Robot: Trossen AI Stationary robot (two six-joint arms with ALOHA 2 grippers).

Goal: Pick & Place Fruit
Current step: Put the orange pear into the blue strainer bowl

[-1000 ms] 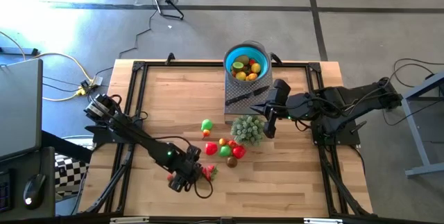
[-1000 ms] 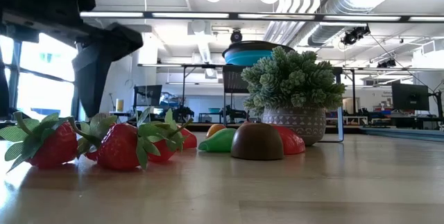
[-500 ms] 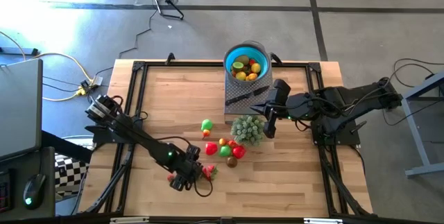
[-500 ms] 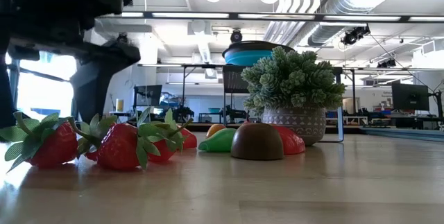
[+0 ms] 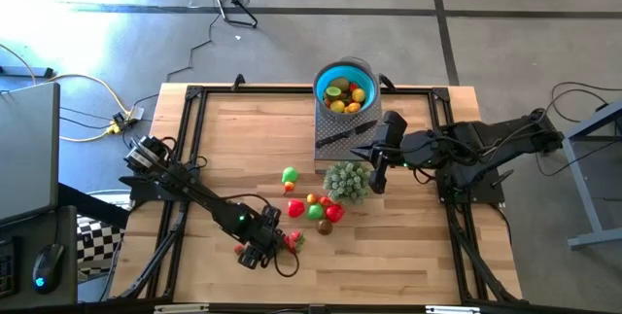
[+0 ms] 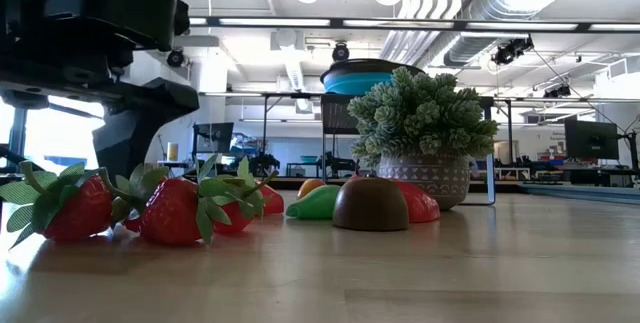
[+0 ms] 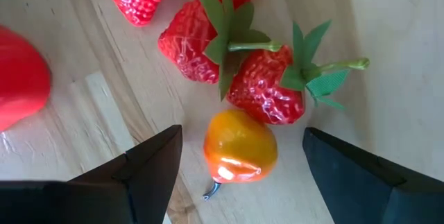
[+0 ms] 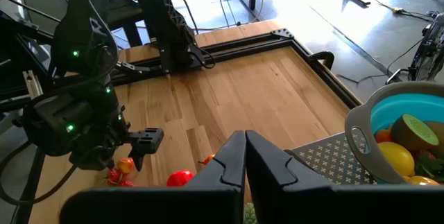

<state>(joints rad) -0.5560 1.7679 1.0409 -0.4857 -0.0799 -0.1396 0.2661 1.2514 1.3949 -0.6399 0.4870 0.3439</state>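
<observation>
My left gripper (image 7: 243, 165) is open and points down near the table's front edge, left of centre (image 5: 260, 249). Its two fingers stand on either side of a small orange fruit (image 7: 239, 148) that lies on the wood, without touching it. Several red strawberries with green leaves (image 7: 267, 92) lie just beyond it (image 6: 170, 208). More fruit, red, green and brown (image 5: 319, 209), lies mid-table, and a green one (image 5: 289, 174) sits apart. The blue bowl (image 5: 345, 86) at the far edge holds several fruits. My right gripper (image 8: 244, 161) hangs shut above the table's right half (image 5: 374, 173).
A pale green bushy plant in a pot (image 5: 347, 180) stands right of the mid-table fruit, under my right arm. A grey perforated mat (image 5: 335, 141) with a black-handled knife lies in front of the bowl. Black frame rails (image 5: 185, 158) run along the table's sides.
My left gripper has come down toward the orange fruit and the strawberries, still open. The fruit has not moved.
</observation>
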